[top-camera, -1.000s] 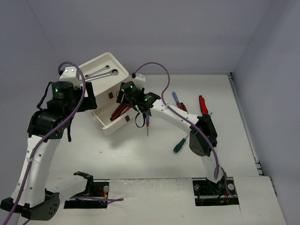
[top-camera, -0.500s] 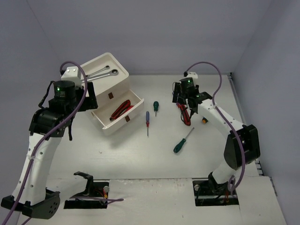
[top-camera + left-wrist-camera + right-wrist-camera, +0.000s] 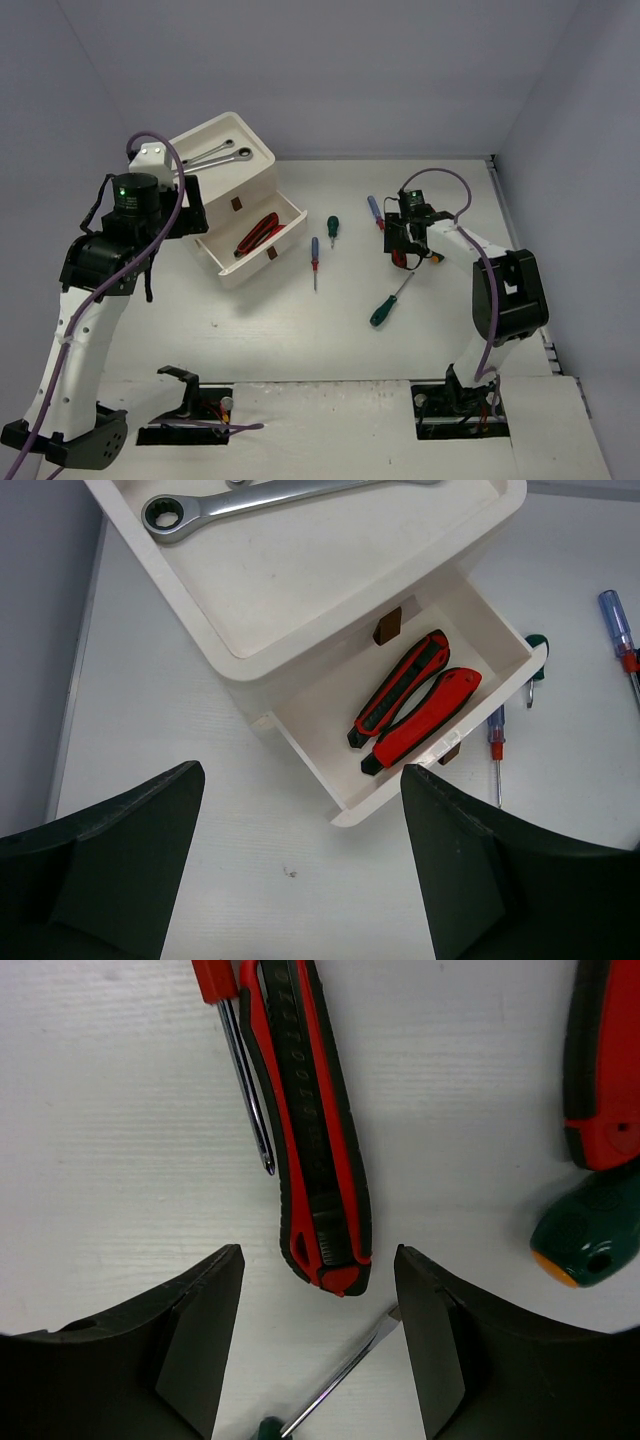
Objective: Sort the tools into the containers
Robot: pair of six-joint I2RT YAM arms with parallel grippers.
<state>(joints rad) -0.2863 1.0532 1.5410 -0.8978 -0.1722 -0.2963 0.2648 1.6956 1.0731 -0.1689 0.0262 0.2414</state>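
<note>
The white drawer box (image 3: 262,178) stands at the back left with two silver wrenches (image 3: 214,155) in its top tray. Its open drawer (image 3: 289,228) holds two red-handled cutters (image 3: 413,700). My left gripper (image 3: 192,212) is open and empty, hovering over the table beside the drawer's front corner (image 3: 345,815). My right gripper (image 3: 405,243) is open, low over a red-black cutter (image 3: 312,1130), whose near end lies between the fingertips, untouched. A green screwdriver (image 3: 385,305), a blue screwdriver (image 3: 314,256) and a stubby green screwdriver (image 3: 332,227) lie on the table.
Beside the cutter lie a thin screwdriver shaft (image 3: 246,1090), a red-handled tool (image 3: 603,1060) and a green handle with an orange end (image 3: 587,1232). The green screwdriver's tip (image 3: 345,1370) reaches between my right fingers. A blue-handled screwdriver (image 3: 373,208) lies behind them.
My right arm has swung from the open drawer to the right side of the table and come down over the red-black cutter. The left arm has not moved.
</note>
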